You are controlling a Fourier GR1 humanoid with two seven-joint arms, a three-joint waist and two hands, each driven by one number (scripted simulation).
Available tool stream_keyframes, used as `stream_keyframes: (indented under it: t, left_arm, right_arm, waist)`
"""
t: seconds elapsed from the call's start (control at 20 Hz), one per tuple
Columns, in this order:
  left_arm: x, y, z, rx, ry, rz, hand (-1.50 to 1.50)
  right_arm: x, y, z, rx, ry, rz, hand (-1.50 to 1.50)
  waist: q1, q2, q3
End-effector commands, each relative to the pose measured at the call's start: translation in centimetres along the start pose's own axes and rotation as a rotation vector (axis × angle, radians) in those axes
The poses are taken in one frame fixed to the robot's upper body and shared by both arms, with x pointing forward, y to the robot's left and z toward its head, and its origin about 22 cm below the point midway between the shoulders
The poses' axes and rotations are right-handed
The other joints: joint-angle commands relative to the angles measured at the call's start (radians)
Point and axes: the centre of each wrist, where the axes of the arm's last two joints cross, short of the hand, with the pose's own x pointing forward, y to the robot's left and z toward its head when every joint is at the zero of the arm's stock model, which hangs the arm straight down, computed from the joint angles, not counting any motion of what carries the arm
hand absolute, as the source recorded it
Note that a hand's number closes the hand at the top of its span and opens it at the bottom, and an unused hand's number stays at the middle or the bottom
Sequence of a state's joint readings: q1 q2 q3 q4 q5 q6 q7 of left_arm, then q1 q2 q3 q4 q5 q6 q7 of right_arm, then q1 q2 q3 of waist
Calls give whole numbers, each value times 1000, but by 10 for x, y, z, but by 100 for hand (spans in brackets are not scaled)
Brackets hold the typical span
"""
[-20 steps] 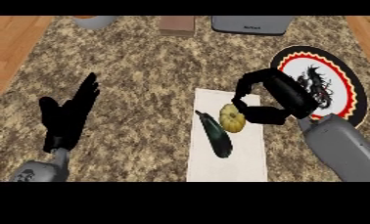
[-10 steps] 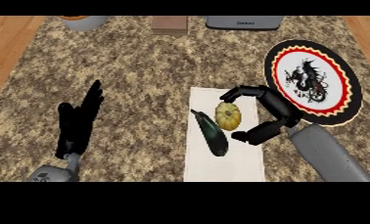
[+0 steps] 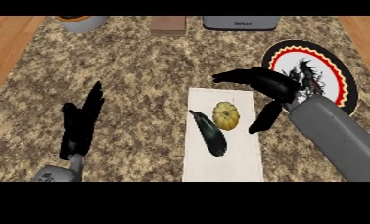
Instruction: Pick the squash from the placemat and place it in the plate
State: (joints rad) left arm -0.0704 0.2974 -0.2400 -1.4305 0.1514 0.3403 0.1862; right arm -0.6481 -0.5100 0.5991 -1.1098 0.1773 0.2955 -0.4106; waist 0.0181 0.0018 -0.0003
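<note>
A small yellow ribbed squash (image 3: pixel 226 115) lies on the white placemat (image 3: pixel 224 162), beside a dark eggplant (image 3: pixel 208 133) to its left. My right hand (image 3: pixel 266 84) hovers open just above and right of the squash, fingers spread toward the mat's top edge and thumb hanging down near the mat's right edge, not touching the squash. The round plate (image 3: pixel 345 87), with a red and yellow rim and black dragon design, lies at the right, partly hidden behind my right hand and forearm. My left hand (image 3: pixel 81 123) rests open at the lower left, fingers up.
Along the counter's far edge stand a grey pot with an orange rim (image 3: pixel 81 22), a brown block (image 3: pixel 168 25) and a grey appliance (image 3: pixel 241 22). Wooden floor shows beyond the counter's left and right sides.
My right hand has opened and lifted up and to the right, away from the squash it had been cupped around. The squash stays on the placemat. The view has shifted slightly.
</note>
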Motion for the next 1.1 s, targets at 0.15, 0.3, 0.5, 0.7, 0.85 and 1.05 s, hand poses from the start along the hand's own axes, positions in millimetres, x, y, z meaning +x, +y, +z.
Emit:
stream_keyframes:
  t: [0.15,0.3,0.5,0.7,0.85,1.05]
  left_arm:
    - [-2,-2,-3,14,2,-20,0]
    - [5,5,-2,0,3,0,0]
    - [9,9,-4,-4,12,6,0]
    - [5,10,7,17,-11,-15,0]
    - [-6,2,8,11,1,3,0]
    - [2,15,-3,2,-3,3,0]
  right_arm:
    - [43,-25,-41,214,113,225,-150]
    - [44,-8,-55,359,185,263,-150]
    - [46,-8,-64,456,239,280,-150]
    - [62,-4,-76,488,280,296,-150]
    - [24,9,-66,493,308,284,-150]
    - [37,9,-84,528,298,299,-150]
  waist:
    - [-12,-3,-1]
    - [-7,-2,0]
    - [-9,-2,0]
    - [-13,-4,0]
    - [-9,-1,0]
    - [-11,-1,0]
